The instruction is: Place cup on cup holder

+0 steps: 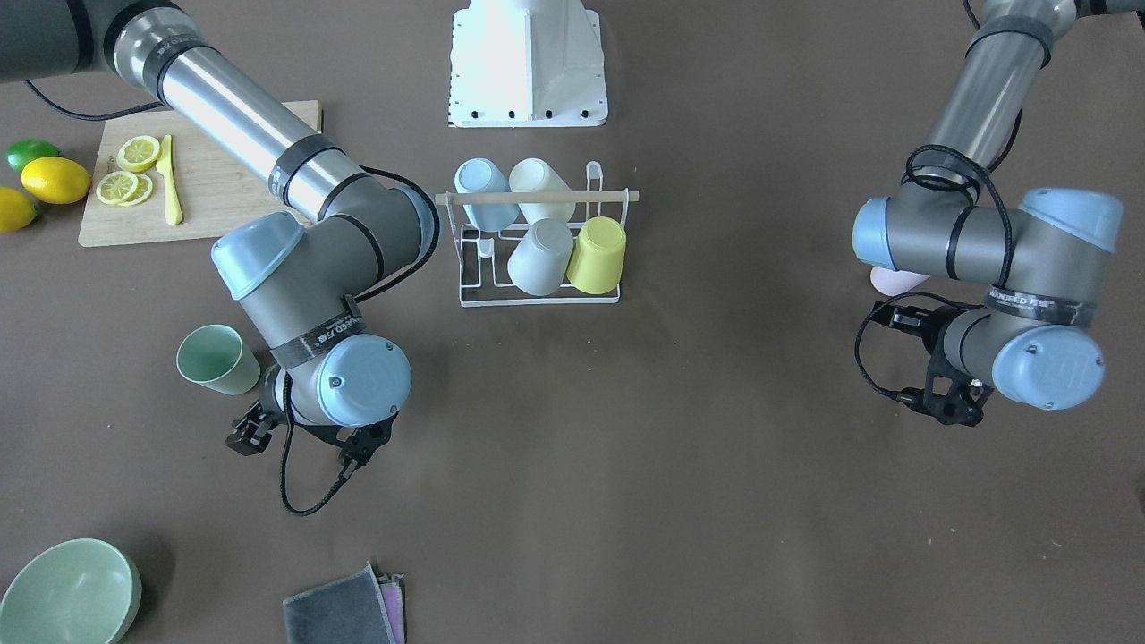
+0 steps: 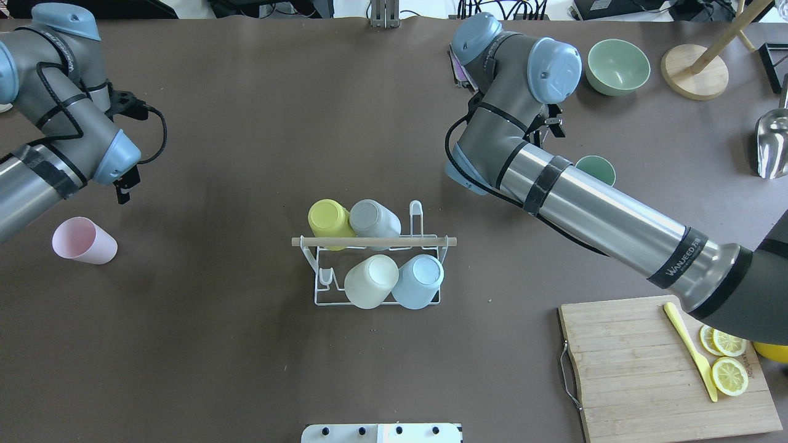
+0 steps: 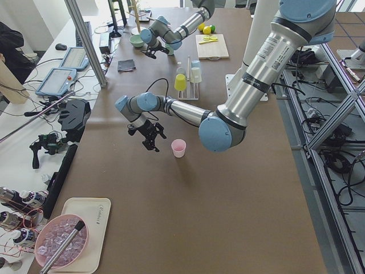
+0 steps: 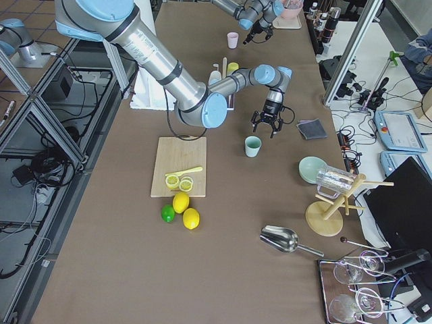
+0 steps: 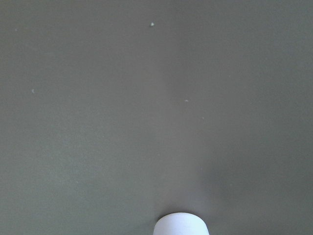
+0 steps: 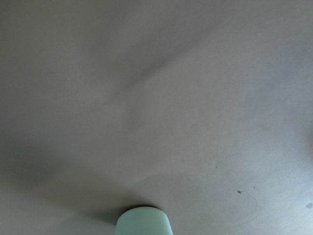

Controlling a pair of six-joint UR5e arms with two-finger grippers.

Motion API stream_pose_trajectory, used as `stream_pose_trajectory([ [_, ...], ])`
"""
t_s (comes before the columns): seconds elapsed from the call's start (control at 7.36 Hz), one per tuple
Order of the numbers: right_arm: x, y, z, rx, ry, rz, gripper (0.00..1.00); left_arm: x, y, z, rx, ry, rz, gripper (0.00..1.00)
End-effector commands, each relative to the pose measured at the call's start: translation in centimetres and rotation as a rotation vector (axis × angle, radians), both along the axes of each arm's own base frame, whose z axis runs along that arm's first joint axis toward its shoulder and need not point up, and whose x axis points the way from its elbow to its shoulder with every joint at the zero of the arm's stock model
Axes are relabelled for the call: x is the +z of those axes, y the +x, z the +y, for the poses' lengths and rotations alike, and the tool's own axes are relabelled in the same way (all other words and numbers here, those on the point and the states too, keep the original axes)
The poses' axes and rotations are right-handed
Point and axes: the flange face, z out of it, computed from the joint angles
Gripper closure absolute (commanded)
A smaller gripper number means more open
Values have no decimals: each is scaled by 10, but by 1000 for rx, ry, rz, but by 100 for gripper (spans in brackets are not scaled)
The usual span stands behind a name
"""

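The white wire cup holder (image 1: 465,295) (image 2: 317,301) with a wooden rod stands mid-table. It holds a blue, a cream, a grey and a yellow cup upside down. A green cup (image 1: 217,360) (image 2: 596,169) stands upright just beside my right gripper (image 1: 304,440) (image 4: 270,125), which points down, open and empty. A pink cup (image 2: 83,241) (image 3: 178,148) stands near my left gripper (image 1: 923,365) (image 3: 149,136), also pointing down, open and empty. Each wrist view shows only its cup's base at the bottom edge: the pink cup (image 5: 181,224) and the green cup (image 6: 143,221).
A wooden cutting board (image 1: 215,210) with lemon slices and a yellow knife lies by the right arm. Lemons and a lime (image 1: 54,179) lie beside it. A green bowl (image 1: 67,590), a grey cloth (image 1: 344,608), a wooden stand (image 2: 694,71) and a metal scoop (image 2: 772,144) sit on the right side.
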Motion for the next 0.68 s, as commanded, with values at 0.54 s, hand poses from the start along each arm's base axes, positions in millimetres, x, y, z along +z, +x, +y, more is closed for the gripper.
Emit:
stream_pose_trajectory([
  [0.54, 55, 5, 32, -138, -24, 48, 0, 31, 22, 25, 83, -136, -34, 2],
])
